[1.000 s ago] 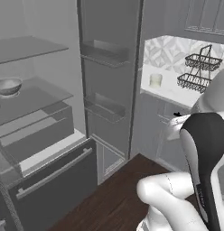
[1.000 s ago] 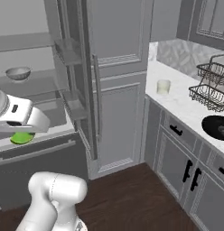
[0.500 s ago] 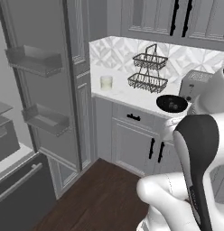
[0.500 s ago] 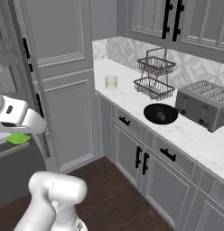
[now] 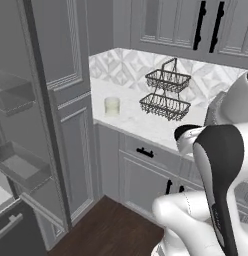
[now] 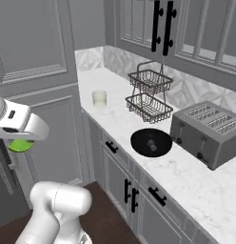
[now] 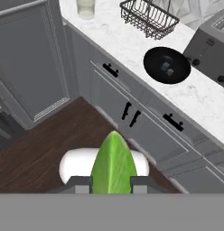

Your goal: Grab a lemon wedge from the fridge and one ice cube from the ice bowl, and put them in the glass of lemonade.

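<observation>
My gripper [image 7: 112, 184] is shut on the lemon wedge [image 7: 113, 163], a green-yellow piece that sticks up between the two finger tips. In the right base view the gripper [image 6: 19, 141] hangs at the far left with the wedge [image 6: 22, 146] under it, well short of the counter. The glass of lemonade [image 6: 99, 98] [image 5: 112, 106] [image 7: 86, 7] stands on the white marble counter [image 6: 186, 171] near its left end. The ice bowl [image 6: 151, 142] [image 7: 167, 64] is black, with ice cubes in it, and sits further along the counter. The fridge's open door with its bins [image 5: 18, 167] is at the left.
A two-tier wire basket [image 6: 148, 95] [image 5: 167, 95] stands behind the bowl and a grey toaster [image 6: 208, 133] to its right. Grey cabinets with black handles [image 6: 131, 193] run under the counter and above it. A tall grey panelled cabinet [image 5: 71, 125] separates fridge and counter. Dark wood floor [image 7: 46, 144] lies below.
The whole picture has swung from the fridge interior to the counter, so the camera moved with the base. The lemon wedge stays in the gripper.
</observation>
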Motion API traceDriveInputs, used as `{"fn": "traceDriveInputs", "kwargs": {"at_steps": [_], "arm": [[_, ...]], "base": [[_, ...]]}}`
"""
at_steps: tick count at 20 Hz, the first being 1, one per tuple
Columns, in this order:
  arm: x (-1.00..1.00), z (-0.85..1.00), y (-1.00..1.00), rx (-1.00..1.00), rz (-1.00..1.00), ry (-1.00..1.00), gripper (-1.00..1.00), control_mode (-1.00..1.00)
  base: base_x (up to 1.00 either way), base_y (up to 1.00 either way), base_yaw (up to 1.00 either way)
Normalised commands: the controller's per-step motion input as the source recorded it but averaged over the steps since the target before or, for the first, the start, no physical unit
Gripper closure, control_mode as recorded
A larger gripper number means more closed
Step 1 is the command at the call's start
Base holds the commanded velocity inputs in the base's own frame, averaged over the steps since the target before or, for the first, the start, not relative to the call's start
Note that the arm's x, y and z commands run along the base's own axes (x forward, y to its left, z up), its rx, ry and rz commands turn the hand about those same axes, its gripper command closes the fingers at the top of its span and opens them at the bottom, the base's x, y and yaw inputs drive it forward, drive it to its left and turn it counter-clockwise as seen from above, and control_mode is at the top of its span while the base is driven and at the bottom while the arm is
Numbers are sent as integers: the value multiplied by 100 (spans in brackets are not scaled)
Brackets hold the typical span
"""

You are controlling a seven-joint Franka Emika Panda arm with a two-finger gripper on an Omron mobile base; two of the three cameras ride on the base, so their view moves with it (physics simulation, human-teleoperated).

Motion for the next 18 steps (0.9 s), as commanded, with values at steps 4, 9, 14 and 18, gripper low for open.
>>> {"fn": "traceDriveInputs", "kwargs": {"at_steps": [4,9,14,18], "arm": [[0,0,0,0,0,0,100,100],[0,0,0,0,0,0,100,100],[0,0,0,0,0,0,100,100],[0,0,0,0,0,0,100,100]], "base": [[68,0,22],[77,-3,21],[79,-11,20],[69,-1,22]]}}
